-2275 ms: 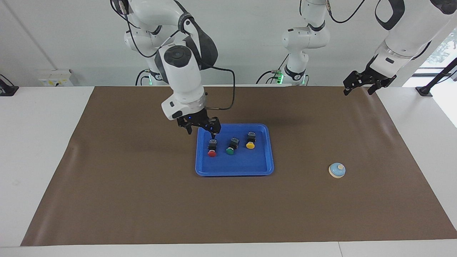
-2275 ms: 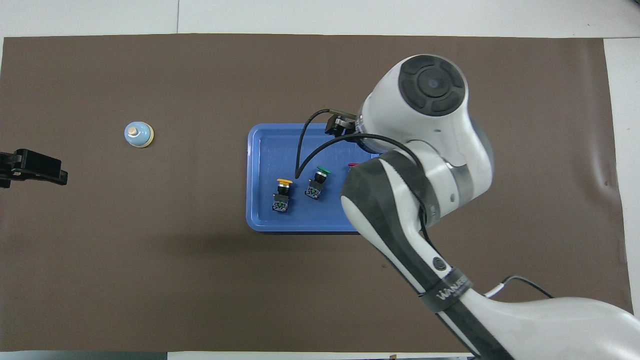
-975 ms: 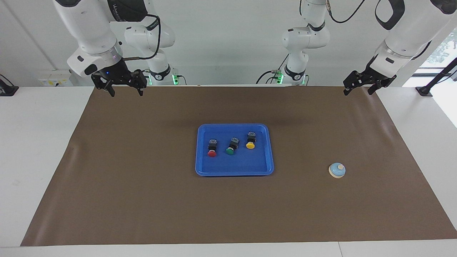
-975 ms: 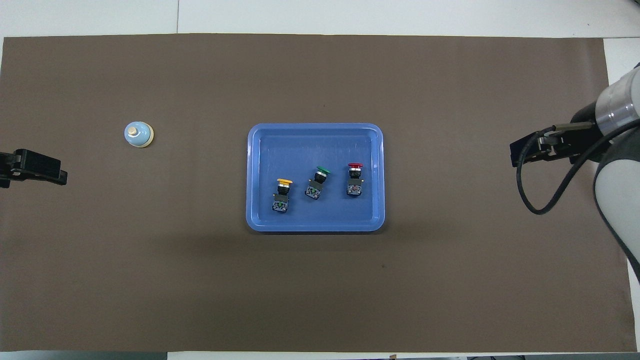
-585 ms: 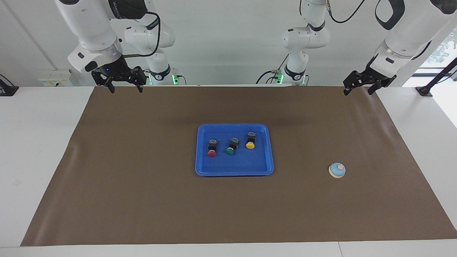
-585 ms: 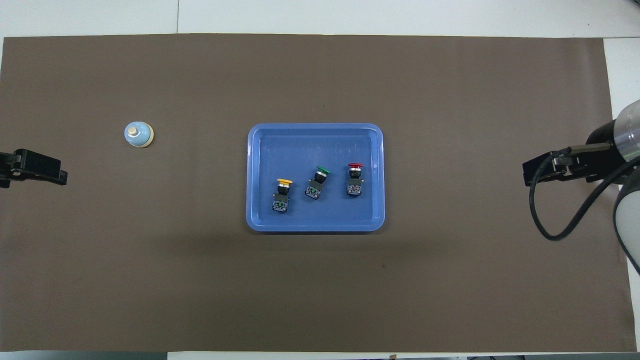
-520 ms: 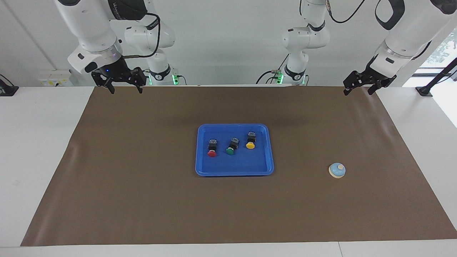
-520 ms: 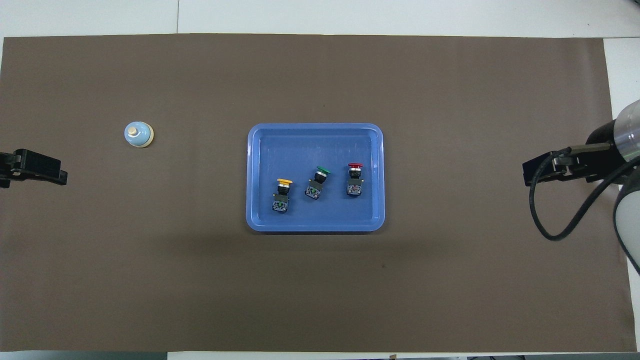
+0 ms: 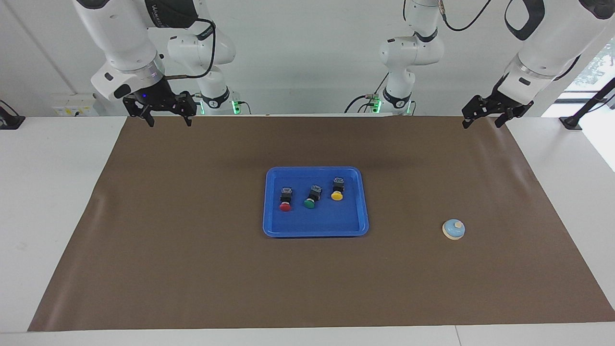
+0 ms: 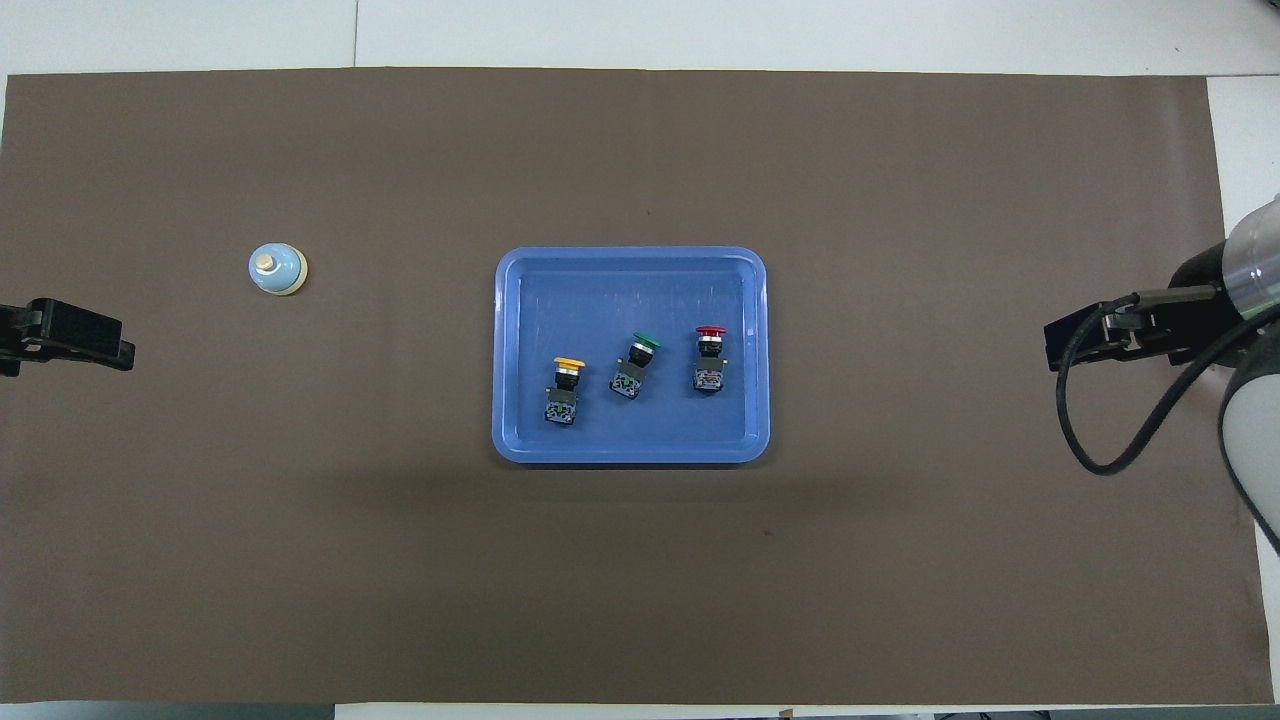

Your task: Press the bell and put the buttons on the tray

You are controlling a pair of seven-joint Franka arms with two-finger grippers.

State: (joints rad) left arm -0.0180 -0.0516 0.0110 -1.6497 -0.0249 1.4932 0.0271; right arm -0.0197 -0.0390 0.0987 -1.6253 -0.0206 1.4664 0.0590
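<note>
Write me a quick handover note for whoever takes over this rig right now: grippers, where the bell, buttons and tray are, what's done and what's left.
Left gripper: open, empty, raised over the mat's edge at the left arm's end, waiting.
Right gripper: open, empty, raised over the mat's edge at the right arm's end.
Tray: mid-mat.
Buttons: red button, green button and yellow button all lie in the tray, in a row.
Bell: on the mat toward the left arm's end, apart from the tray.
Done: all three buttons placed.
Left: whether the bell was pressed cannot be told from here; otherwise nothing.
</note>
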